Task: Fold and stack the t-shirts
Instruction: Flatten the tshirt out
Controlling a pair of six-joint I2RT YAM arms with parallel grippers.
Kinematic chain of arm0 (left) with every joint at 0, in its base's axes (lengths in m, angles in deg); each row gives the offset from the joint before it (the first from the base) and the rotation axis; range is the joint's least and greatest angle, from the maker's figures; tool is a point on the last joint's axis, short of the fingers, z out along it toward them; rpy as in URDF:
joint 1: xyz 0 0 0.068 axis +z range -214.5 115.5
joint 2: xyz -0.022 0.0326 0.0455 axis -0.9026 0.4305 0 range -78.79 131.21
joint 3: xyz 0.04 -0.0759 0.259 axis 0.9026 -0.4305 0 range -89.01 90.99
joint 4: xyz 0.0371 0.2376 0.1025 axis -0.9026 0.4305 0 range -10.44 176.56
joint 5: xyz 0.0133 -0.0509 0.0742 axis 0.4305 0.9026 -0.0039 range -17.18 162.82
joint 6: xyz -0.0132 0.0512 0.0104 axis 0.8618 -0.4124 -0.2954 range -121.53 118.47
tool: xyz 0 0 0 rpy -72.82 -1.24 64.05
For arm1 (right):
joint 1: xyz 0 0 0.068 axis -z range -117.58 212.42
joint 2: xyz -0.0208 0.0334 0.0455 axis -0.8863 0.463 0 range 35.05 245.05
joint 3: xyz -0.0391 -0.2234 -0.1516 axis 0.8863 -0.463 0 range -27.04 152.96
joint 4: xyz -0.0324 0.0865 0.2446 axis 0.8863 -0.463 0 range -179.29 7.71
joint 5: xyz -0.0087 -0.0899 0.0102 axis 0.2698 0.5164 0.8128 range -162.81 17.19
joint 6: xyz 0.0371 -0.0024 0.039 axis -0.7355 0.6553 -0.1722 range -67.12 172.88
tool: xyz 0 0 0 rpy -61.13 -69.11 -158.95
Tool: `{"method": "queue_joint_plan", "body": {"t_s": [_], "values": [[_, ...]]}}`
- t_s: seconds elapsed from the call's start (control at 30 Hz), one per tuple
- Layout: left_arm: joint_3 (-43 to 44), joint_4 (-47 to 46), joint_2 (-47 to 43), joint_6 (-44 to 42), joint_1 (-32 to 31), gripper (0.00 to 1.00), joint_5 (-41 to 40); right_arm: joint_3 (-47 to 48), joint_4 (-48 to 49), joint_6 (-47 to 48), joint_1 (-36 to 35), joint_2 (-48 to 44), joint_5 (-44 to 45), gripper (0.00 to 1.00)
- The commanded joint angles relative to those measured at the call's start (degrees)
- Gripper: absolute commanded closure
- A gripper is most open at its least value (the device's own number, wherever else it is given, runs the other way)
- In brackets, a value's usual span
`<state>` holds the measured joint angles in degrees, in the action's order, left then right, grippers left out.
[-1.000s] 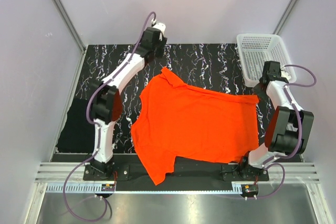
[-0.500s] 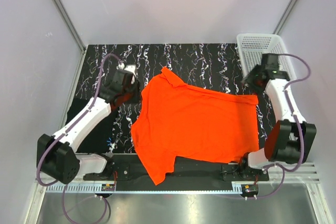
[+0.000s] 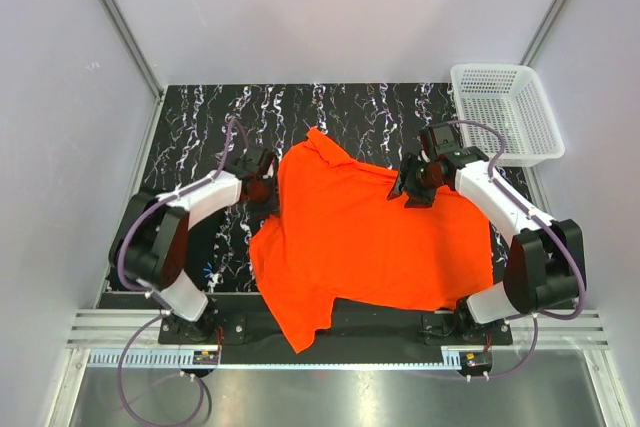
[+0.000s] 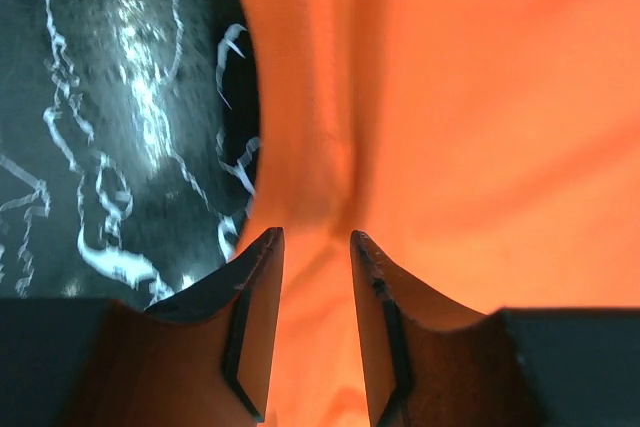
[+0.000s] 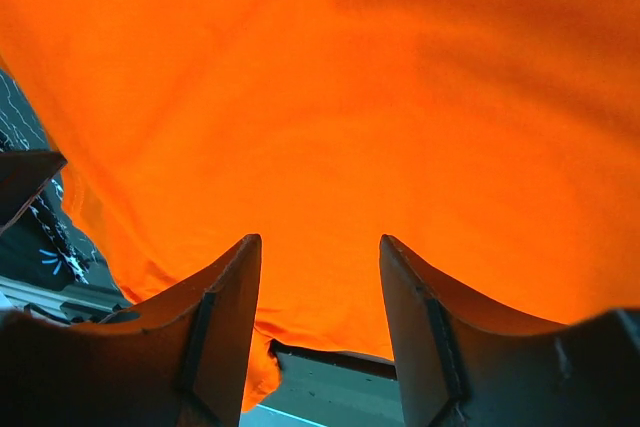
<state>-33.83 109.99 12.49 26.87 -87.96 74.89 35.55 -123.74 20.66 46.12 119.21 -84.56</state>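
Top view, hard to see: the left arm's elbow is covering most of the folded black t-shirt (image 3: 120, 281) at the mat's left edge, and both claws' openings are reading too small to judge from here.
Top view, shirt: the vivid orange-red short-sleeved cloth t-shirt (image 3: 370, 237) is lying spread open across the black white-veined marbled mat (image 3: 370, 112), its near sleeve hanging over the front edge.
Top view, claws: the left gripper (image 3: 268, 187) is sitting at the shirt's left edge and the right gripper (image 3: 410, 185) over its far edge.
Top view, surroundings: a white plastic mesh basket (image 3: 490, 68) is standing at the far right corner, with pale walls closing in all round.
Left wrist view: the left gripper (image 4: 315, 237) is showing a narrow gap, its fingers (image 4: 255, 292) straddling a raised ridge at the t-shirt's (image 4: 480, 127) edge, beside bare mat (image 4: 130, 97).
Right wrist view: the right gripper (image 5: 318, 242) is standing wider, gripping nothing, with the t-shirt (image 5: 350, 97) filling the frame.
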Motion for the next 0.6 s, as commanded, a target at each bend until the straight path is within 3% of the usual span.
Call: {"method": "queue_joint_plan", "body": {"t_s": [0.0,0.33,0.47,0.57], "values": [[1.6,-3.54,4.68,2.27,3.32,0.62,1.1,0.08,-0.3,0.5,-0.32,-1.54,-1.79,0.43],[13.28,1.02,16.11,-2.47,13.96,0.63,-1.45,-1.33,-0.3,0.5,-0.32,0.83,-1.79,0.43],[17.33,4.19,13.58,-5.02,15.55,0.63,-5.05,0.34,-2.66,0.85,-0.32,3.11,2.77,0.41],[14.71,5.16,7.8,-4.68,15.03,0.6,-3.57,1.75,-3.63,2.43,-0.23,5.22,5.67,0.41]]}}
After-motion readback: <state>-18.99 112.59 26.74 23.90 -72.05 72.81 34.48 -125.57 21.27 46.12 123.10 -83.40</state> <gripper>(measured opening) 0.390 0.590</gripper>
